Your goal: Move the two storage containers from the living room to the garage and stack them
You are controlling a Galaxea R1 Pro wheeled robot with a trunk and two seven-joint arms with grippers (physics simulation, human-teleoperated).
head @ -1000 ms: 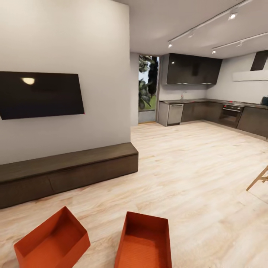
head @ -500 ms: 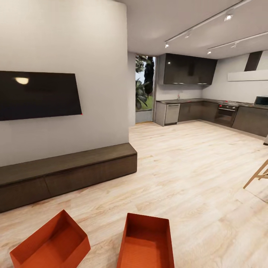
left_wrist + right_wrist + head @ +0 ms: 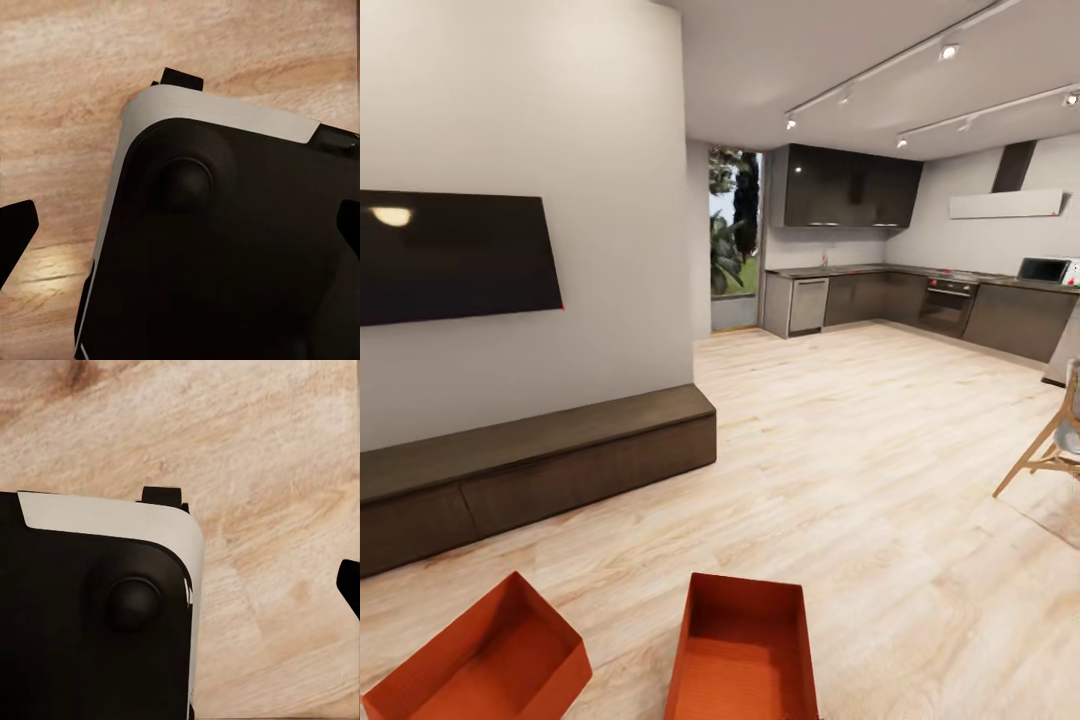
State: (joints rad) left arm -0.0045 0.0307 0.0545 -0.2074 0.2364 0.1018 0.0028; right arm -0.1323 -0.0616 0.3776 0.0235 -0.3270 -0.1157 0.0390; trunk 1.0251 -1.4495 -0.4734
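While neither claw's opening can be told, two storage containers [image 3: 740, 655] [image 3: 475, 670] sit apart on open plank floor [image 3: 880, 470].

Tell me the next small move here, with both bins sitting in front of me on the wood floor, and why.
Probably roll the base forward a little toward the nearer storage container and tilt the head down. Both it and the other storage container are cut off at the head view's lower edge, still on the light wood floor, with neither gripper at them, so a grasp would be poorly seen.
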